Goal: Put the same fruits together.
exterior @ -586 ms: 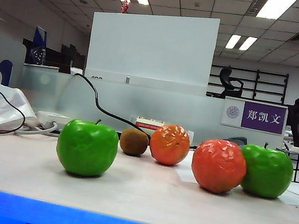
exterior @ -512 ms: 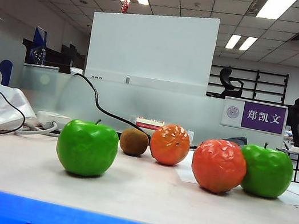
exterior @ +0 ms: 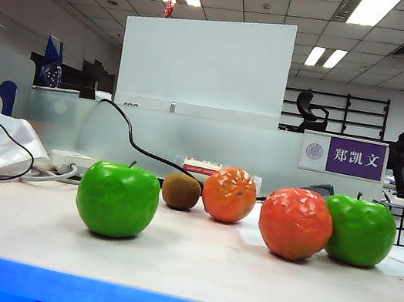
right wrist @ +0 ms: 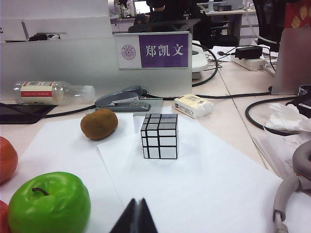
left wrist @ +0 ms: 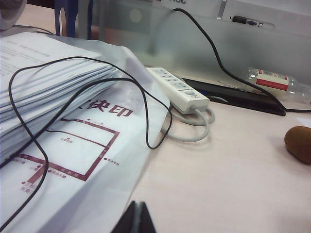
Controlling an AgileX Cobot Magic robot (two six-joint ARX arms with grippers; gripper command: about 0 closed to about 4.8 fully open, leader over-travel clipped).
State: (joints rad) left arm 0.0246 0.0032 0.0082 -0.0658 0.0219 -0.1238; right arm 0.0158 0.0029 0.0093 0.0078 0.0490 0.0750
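Flanking glossy faceted green apples (exterior: 117,200), both claws (left wrist: 135,221) (right wrist: 137,213) sit closed.

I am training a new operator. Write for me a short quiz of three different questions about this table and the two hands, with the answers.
1. True or false: the two green apples already sit side by side.
2. Which fruit stands between the left green apple and the nearer-centre orange fruit? A) a banana B) the brown kiwi C) a lemon
3. Fill in: both hands have their fingers ____.

Key
1. False. The right green apple is at the far right, beside the other orange fruit; the apples are apart.
2. B, the brown kiwi.
3. Shut. The left hand and the right hand each show closed fingertips, holding nothing.
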